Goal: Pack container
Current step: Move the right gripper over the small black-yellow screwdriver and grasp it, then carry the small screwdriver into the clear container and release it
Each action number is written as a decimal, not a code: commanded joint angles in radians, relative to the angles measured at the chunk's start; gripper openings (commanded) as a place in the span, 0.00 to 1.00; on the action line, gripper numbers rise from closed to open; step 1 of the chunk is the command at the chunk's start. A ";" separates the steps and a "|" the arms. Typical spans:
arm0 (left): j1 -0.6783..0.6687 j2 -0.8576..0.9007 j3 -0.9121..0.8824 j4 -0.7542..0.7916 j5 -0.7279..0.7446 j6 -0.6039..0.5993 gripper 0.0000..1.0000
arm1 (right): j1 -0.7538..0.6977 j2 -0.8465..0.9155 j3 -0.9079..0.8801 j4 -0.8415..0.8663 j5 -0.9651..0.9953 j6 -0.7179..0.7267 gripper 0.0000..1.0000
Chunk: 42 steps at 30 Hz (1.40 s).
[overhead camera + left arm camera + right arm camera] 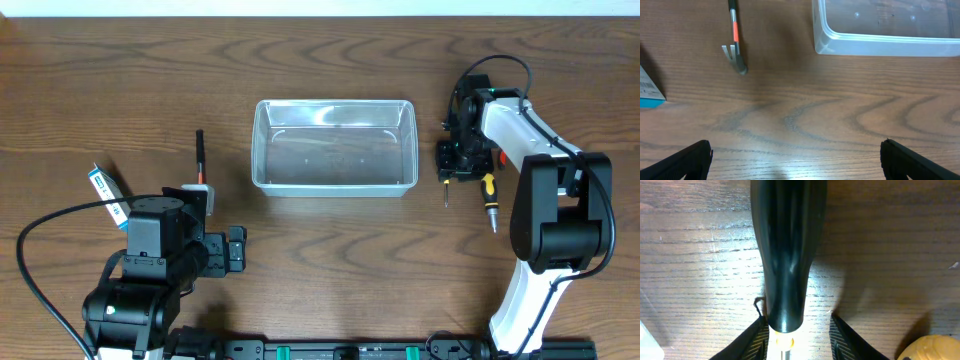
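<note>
The brown wooden table (330,280) carries everything. My right hand (797,319) is narrowed around the black screwdriver (785,255), down by the yellow collar where handle meets shaft. One finger (757,335) touches it and a sliver of wood shows beside the other, so I judge it not clamped yet. With a grip this close to the tapered end, the smooth handle could slip or swing down as I lift, and the shaft could catch the container's rim. A second screwdriver (932,347), yellow-handled, lies just beside and could get nudged. The clear container (335,145) sits empty mid-table, near this hand, with nothing between. My left hand (795,145) hangs wide open over bare wood. Beyond it lie a small hammer (735,45) and a blue-and-white box (647,92), both apart from the container.
</note>
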 commanded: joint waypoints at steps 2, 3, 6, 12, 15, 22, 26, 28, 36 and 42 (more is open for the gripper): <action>-0.001 -0.002 0.029 -0.001 0.006 -0.009 0.98 | -0.008 0.016 0.013 -0.004 -0.007 0.000 0.39; -0.001 -0.002 0.029 -0.001 0.006 -0.009 0.98 | -0.008 0.016 0.013 -0.004 -0.007 0.000 0.37; -0.001 -0.002 0.029 -0.001 0.006 -0.009 0.98 | -0.008 0.016 0.013 -0.002 -0.007 0.000 0.35; -0.001 -0.002 0.029 -0.001 0.006 -0.009 0.98 | -0.008 0.016 0.013 0.043 -0.007 0.000 0.38; -0.001 -0.002 0.029 -0.001 0.006 -0.009 0.98 | -0.008 0.016 0.013 0.064 -0.007 0.000 0.38; -0.001 -0.002 0.029 -0.002 0.006 -0.009 0.98 | -0.008 0.016 0.013 0.105 -0.007 0.000 0.38; -0.001 -0.002 0.029 -0.002 0.006 -0.009 0.98 | -0.008 0.016 0.013 0.123 -0.007 -0.001 0.32; -0.001 -0.002 0.029 -0.002 0.006 -0.009 0.98 | -0.008 0.016 0.013 0.129 -0.007 0.000 0.25; -0.001 -0.002 0.029 -0.001 0.006 -0.009 0.98 | -0.008 0.016 0.013 0.129 -0.007 -0.001 0.11; -0.001 -0.002 0.029 -0.001 0.006 -0.009 0.98 | -0.008 0.016 0.013 0.129 -0.007 -0.001 0.06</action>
